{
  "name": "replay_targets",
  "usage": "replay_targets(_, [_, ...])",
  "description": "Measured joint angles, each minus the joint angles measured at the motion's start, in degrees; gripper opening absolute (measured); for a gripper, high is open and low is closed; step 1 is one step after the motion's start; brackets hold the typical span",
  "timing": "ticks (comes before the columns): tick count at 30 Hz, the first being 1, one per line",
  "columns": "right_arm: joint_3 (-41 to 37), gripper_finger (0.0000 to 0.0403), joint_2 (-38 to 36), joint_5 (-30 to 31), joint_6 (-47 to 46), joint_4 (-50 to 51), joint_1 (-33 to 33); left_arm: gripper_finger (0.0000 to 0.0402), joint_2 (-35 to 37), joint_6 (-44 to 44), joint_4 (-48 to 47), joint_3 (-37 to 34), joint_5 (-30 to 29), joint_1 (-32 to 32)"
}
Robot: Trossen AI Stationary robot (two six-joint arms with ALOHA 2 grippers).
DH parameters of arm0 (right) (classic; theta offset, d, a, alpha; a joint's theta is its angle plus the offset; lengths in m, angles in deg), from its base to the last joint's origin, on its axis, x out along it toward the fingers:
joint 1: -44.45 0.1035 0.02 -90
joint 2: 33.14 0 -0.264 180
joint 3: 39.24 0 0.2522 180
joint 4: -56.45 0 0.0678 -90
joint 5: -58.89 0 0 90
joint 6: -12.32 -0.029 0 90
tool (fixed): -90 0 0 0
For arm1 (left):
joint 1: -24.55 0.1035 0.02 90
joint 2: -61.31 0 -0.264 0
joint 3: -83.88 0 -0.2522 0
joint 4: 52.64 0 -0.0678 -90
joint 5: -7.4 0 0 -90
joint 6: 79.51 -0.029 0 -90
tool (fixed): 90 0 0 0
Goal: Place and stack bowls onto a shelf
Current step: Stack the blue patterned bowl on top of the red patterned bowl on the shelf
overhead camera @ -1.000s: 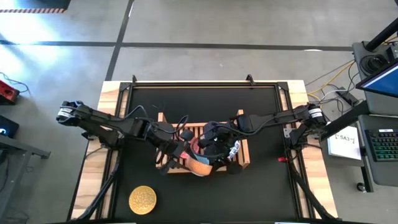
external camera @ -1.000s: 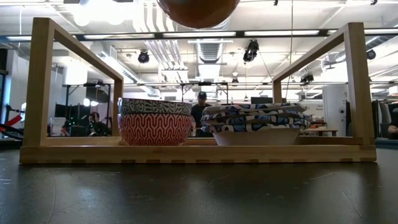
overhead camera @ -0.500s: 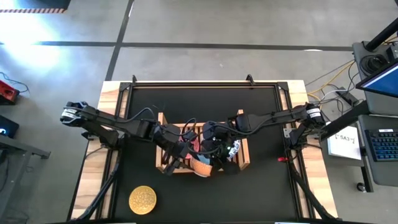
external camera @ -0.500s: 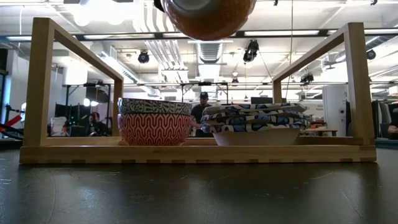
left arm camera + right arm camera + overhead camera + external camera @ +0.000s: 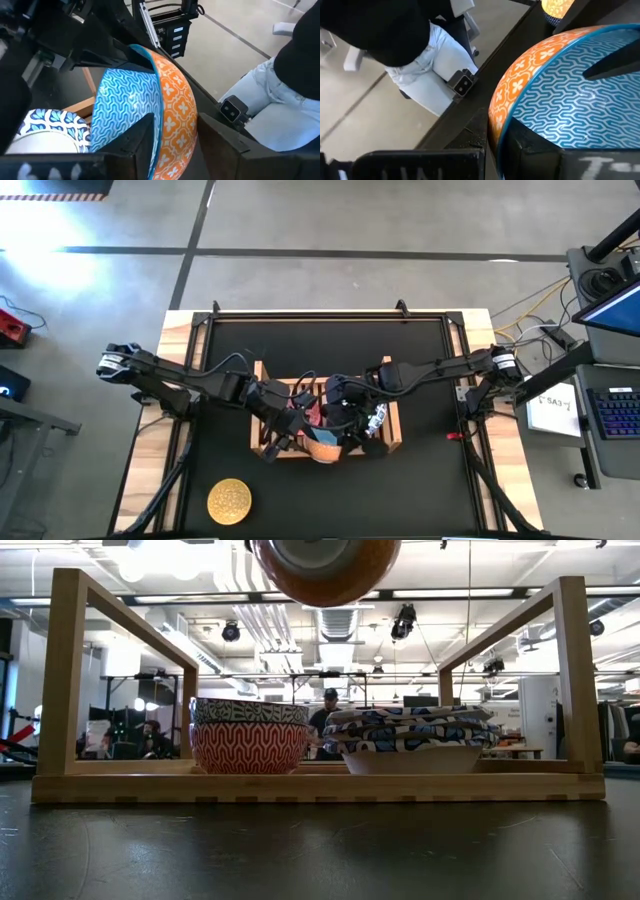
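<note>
A small bowl point(image 5: 325, 565), orange outside and light blue inside, hangs tilted between both grippers above the near wall of the wooden shelf point(image 5: 320, 787). My left gripper point(image 5: 175, 131) is shut on one side of it, and my right gripper point(image 5: 497, 145) is shut on the opposite side. In the shelf, a grey-blue bowl sits in a red bowl point(image 5: 248, 747). Beside them stands a stack of white bowls with blue rims point(image 5: 412, 740). A yellow bowl point(image 5: 229, 501) rests on the table near its near edge, left of the shelf. My left gripper pinches the bowl's rim point(image 5: 159, 125), one finger point(image 5: 135, 142) inside the blue hollow and one point(image 5: 220, 142) on the orange outside. It comes slanting from the table's left. The bowl is lifted clear and tilted. My right gripper pinches the opposite rim point(image 5: 501, 135), one finger point(image 5: 540, 147) inside and one point(image 5: 465, 160) outside, slanting in from the table's right. The bowl's foot ring point(image 5: 312, 552) faces the near side.
The shelf point(image 5: 262, 405) fills the table's middle, and both arms reach over it from the sides. A person in jeans point(image 5: 270, 100) sits close to the table's near edge. Bare black table lies in front of the shelf point(image 5: 320, 850).
My left gripper has moved toward the table's right, up to the bowl. The bowl has come down a little and tipped, so its foot ring now faces the near edge. The bowls in the shelf have stayed still.
</note>
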Motion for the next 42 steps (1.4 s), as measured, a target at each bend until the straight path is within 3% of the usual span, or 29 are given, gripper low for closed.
replay_targets(7, [0.0, 0.0014, 0.0, -0.8, 5.4, -0.7, -1.4, 0.0147, 0.0, 0.1, -0.3, 0.0, 3.0, 0.1])
replay_targets(12, [0.0, 0.0014, 0.0, -0.7, 6.2, -0.3, -2.2, 0.0148, 0.0, 1.1, -0.8, 0.0, -1.1, 0.1])
replay_targets(19, [0.0, 0.0014, 0.0, -0.8, 5.7, -0.4, -2.2, 0.0149, 0.0, 1.3, -0.9, 0.0, 0.2, 0.3])
replay_targets(31, [0.0, 0.0016, 0.0, -1.1, 6.8, -0.8, -2.3, 0.0105, 0.0, 0.5, -0.4, 0.0, 2.0, 0.5])
replay_targets(42, [0.1, 0.0122, 0.0, 1.7, 3.2, -0.8, -2.4, 0.0084, -0.1, 1.1, -0.9, -0.1, 1.8, 0.5])
